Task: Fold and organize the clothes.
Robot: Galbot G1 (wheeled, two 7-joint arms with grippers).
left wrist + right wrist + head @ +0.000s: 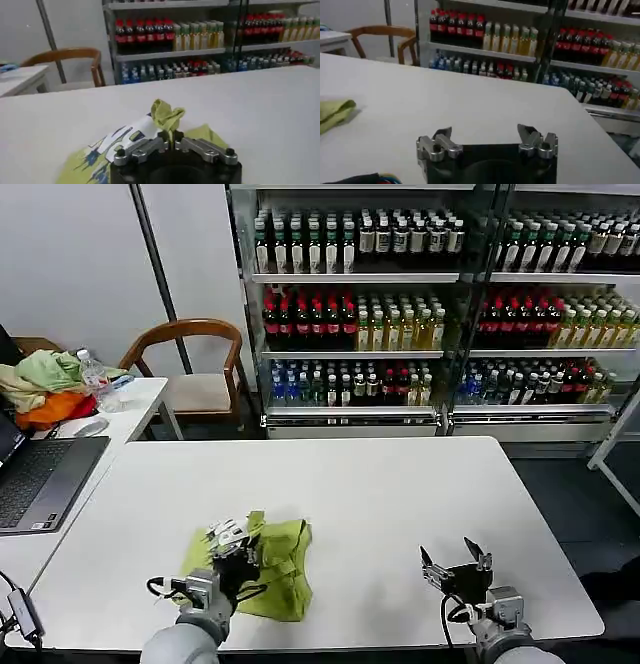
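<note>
The lime T-shirt [280, 564] lies crumpled on the white table [400, 494] near its front edge, left of centre. A patch of its white-and-dark print [120, 137] is turned up beside my left gripper. My left gripper [232, 546] is over the shirt's left part, shut on a pinched fold of the fabric [167, 116] that sticks up between the jaws. My right gripper [452, 562] stands open over bare table to the right, well apart from the shirt, with nothing between its fingers. The right wrist view catches an edge of the shirt [335, 112].
A side table at the left holds a laptop [40, 479], a mouse, a water bottle and a heap of pale green and orange garments [45, 384]. A wooden chair [195, 359] and drink coolers [400, 304] stand behind the table.
</note>
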